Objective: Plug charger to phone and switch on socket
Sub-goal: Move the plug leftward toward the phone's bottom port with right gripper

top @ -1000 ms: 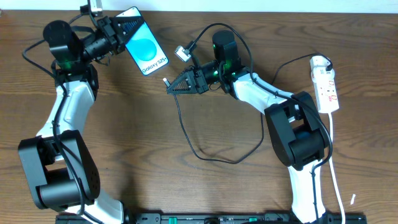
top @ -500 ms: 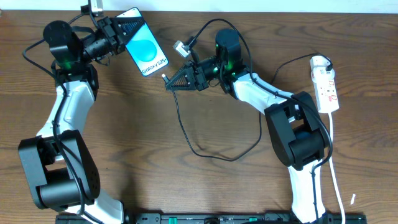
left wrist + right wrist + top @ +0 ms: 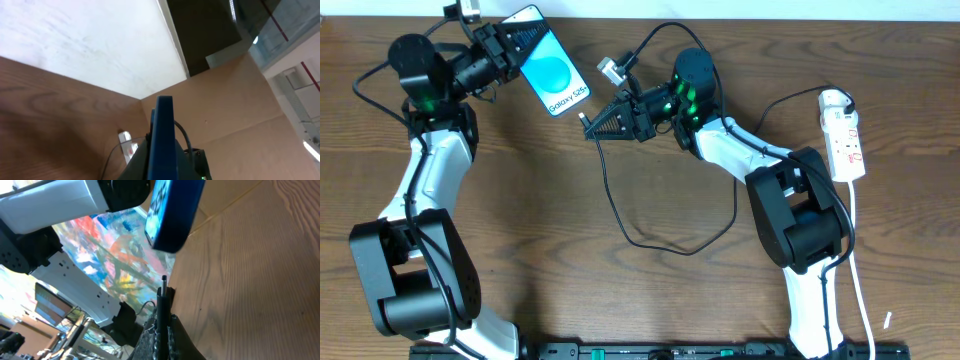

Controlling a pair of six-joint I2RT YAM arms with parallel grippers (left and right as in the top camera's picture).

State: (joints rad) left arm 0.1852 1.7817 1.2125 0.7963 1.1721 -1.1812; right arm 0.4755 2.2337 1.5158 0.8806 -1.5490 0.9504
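My left gripper [image 3: 510,45] is shut on the phone [image 3: 552,76], holding it tilted above the table's back left, its blue screen facing up. In the left wrist view the phone [image 3: 163,140] shows edge-on between the fingers. My right gripper [image 3: 600,124] is shut on the charger plug tip [image 3: 584,117], which points toward the phone's lower end, a small gap away. In the right wrist view the plug tip [image 3: 163,287] stands just below the phone's end [image 3: 172,215]. The charger's black cable [image 3: 660,245] loops over the table. The socket [image 3: 844,134] lies at the far right.
A white cord [image 3: 858,270] runs from the socket toward the front right edge. A small silver-white wrist camera is mounted above the right gripper. The wooden table [image 3: 550,220] lies below both arms.
My right gripper has risen with the plug tip. The left gripper has tilted the phone slightly up and back.
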